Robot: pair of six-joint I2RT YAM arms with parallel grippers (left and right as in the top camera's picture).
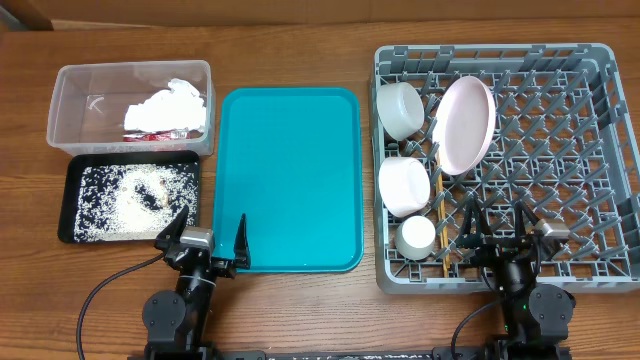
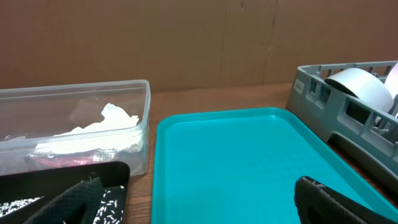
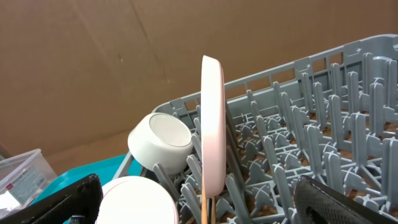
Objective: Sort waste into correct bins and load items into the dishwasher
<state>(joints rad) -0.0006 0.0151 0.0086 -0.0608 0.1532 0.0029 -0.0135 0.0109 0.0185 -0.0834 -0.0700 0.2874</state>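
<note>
The grey dish rack (image 1: 590, 150) holds the white plate (image 1: 466, 124) on edge, two white bowls (image 1: 400, 108) (image 1: 405, 186), a small white cup (image 1: 416, 236) and wooden chopsticks (image 1: 439, 215). The clear tub (image 1: 70, 95) holds the crumpled napkin (image 1: 172, 106) and red-and-white wrapper (image 1: 150, 135). The black tray (image 1: 75, 170) holds rice grains (image 1: 125, 200). My left gripper (image 1: 208, 243) is open and empty at the teal tray's near edge. My right gripper (image 1: 500, 226) is open and empty over the rack's near edge. The right wrist view shows the plate (image 3: 212, 118) and a bowl (image 3: 163, 142).
The teal serving tray (image 1: 288, 180) lies between the bins and the rack; it also shows in the left wrist view (image 2: 249, 168). A brown cardboard wall stands behind the table. Wood tabletop shows around everything.
</note>
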